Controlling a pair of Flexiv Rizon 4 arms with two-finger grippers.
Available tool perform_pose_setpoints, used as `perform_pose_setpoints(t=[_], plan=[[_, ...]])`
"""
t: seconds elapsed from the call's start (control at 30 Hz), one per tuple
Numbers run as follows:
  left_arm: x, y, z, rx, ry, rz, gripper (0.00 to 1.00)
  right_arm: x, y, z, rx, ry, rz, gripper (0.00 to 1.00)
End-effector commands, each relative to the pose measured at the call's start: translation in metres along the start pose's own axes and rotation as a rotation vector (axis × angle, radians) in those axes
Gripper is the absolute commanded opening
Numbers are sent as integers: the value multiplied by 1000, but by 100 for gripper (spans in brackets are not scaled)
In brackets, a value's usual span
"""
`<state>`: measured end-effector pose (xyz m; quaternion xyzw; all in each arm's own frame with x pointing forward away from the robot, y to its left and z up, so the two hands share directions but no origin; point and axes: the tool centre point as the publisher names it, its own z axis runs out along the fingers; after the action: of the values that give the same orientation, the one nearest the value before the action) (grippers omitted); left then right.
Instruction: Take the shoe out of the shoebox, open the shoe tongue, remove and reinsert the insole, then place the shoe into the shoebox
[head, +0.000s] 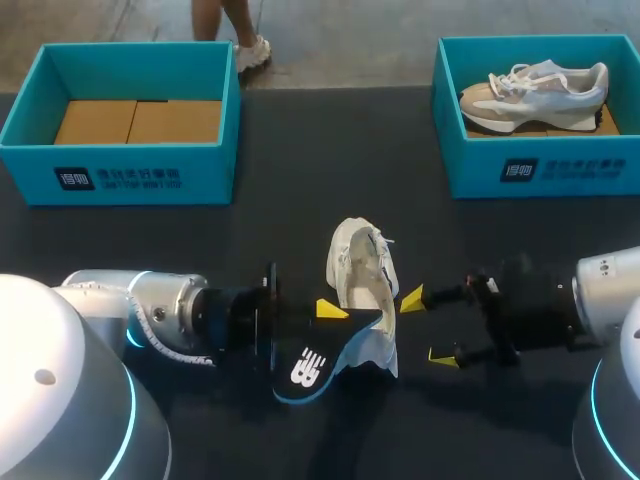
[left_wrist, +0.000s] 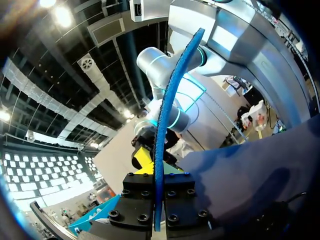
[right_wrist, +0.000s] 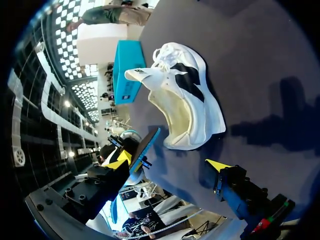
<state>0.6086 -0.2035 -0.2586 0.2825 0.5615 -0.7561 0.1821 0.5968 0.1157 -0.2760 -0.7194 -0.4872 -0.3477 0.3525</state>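
The shoe sits in the middle of the bench, tongue pulled open. The left jaws clench the insole, out of the shoe; the right jaws hang released beside it. Reinsertion looks next: line the insole up with the opening.

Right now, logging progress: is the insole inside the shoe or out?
Out: the left gripper holds the insole edge-on, next to the white shoe.
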Motion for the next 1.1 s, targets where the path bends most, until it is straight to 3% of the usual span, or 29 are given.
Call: perform_pose_setpoints(t=[0.03,0.5,1.1], plan=[[1,1,0,10,-6,-11,0,0,-2,0,-3,-2,0,100],[-11,-6,0,2,-3,-44,0,0,-2,0,-3,-2,0,100],[-6,18,4,-28,25,-89,0,0,-2,0,-3,-2,0,100]])
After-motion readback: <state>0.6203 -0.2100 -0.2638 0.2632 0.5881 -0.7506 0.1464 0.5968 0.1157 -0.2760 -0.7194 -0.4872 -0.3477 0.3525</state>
